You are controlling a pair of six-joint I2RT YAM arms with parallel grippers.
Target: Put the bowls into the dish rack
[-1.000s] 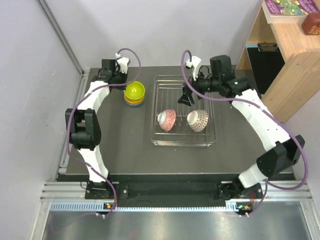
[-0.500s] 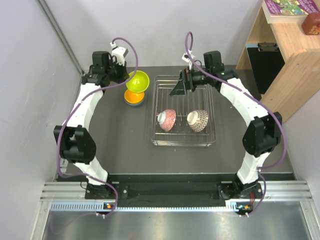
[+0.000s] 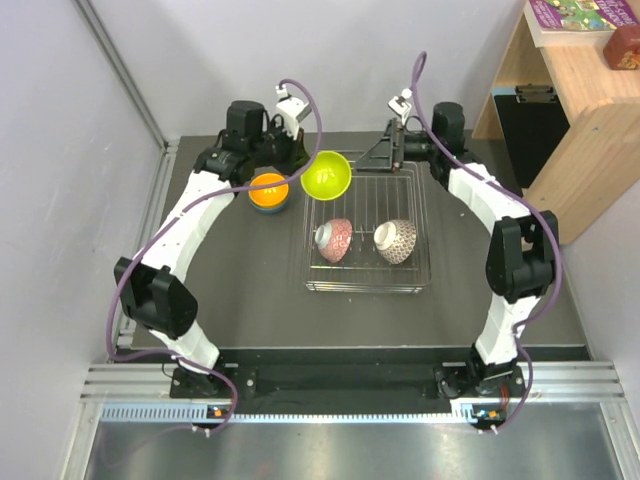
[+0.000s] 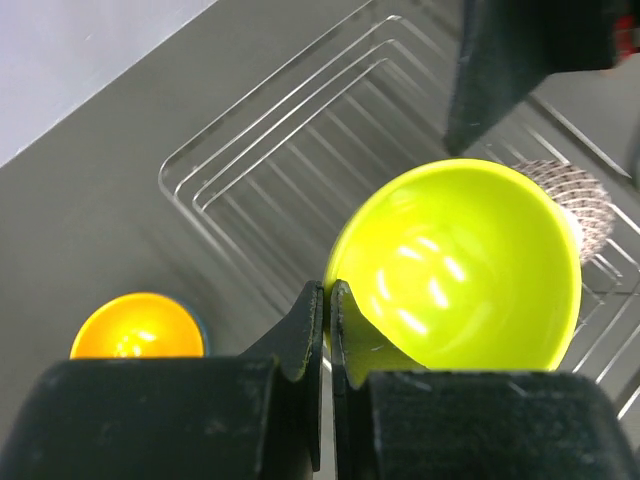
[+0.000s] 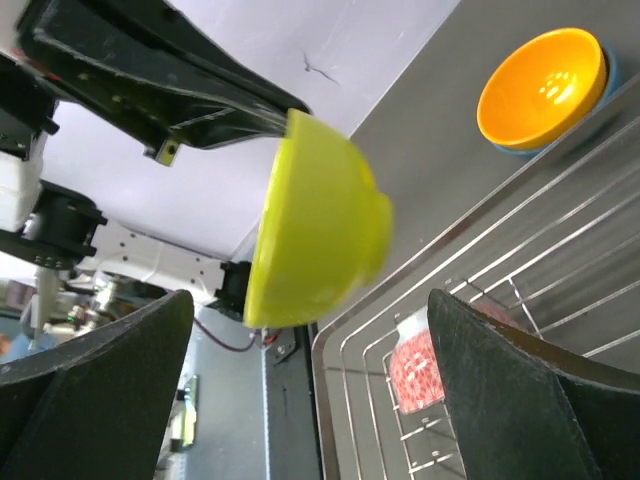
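Holding a plain lime-yellow round bowl (image 3: 326, 174) by its rim, the left tool (image 4: 328, 300) has its fingers pinched narrow on the bowl wall, one inside and one outside. The bowl hangs tilted above the far-left corner of the rectangular silver wire dish rack (image 3: 421, 272), clear of the wire.

Inside the rack, two bowls lie on their sides next to each other: a white bowl with pinkish-red pattern (image 3: 335, 240) to the left and a white bowl with brownish-grey pattern (image 3: 396, 241) to the right.

On the dark grey worktop (image 3: 250, 300), left of the rack, a plain orange bowl (image 3: 268, 188) sits nested in a blue bowl (image 5: 602, 72).

The right tool (image 3: 385, 153) hovers over the rack's far edge, jaws wide apart, holding nothing.

A purple printed cover (image 3: 575, 14) lies on the wooden shelf (image 3: 580, 90); its lettering is too small to read.
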